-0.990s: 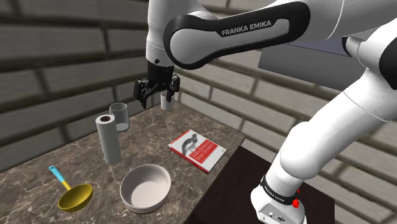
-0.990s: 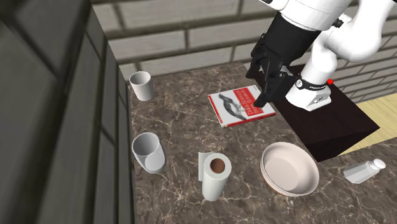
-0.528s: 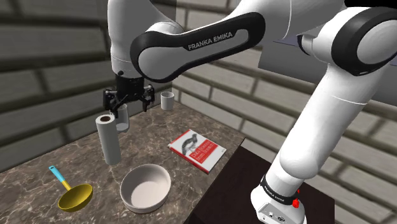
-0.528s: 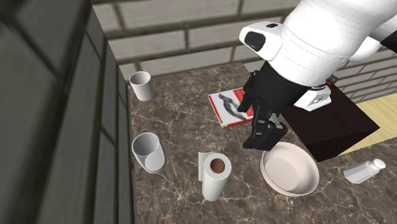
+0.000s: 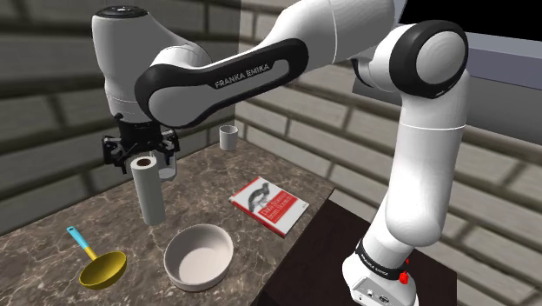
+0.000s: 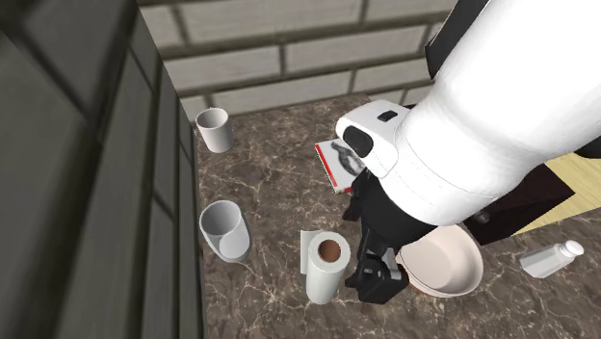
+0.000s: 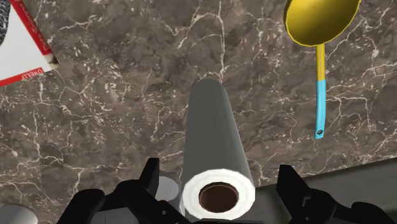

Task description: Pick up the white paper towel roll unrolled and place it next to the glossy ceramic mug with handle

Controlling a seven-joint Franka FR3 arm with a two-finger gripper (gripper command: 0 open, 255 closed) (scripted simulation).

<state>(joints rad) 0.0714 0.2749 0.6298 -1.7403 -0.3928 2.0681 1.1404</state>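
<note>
Straddles the top of the upright white paper towel roll with the gripper spread wide, touching it on neither side. Stands directly beneath the hand on the dark marble counter. Just beside one finger, a grey cup; well beyond the hand, the pale mug. Out past the fingertips, a yellow ladle.

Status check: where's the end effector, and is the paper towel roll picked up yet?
End effector open at paper towel roll top, fingers either side, not touching. Roll upright on counter, not lifted. Grey cup close beside it.
</note>
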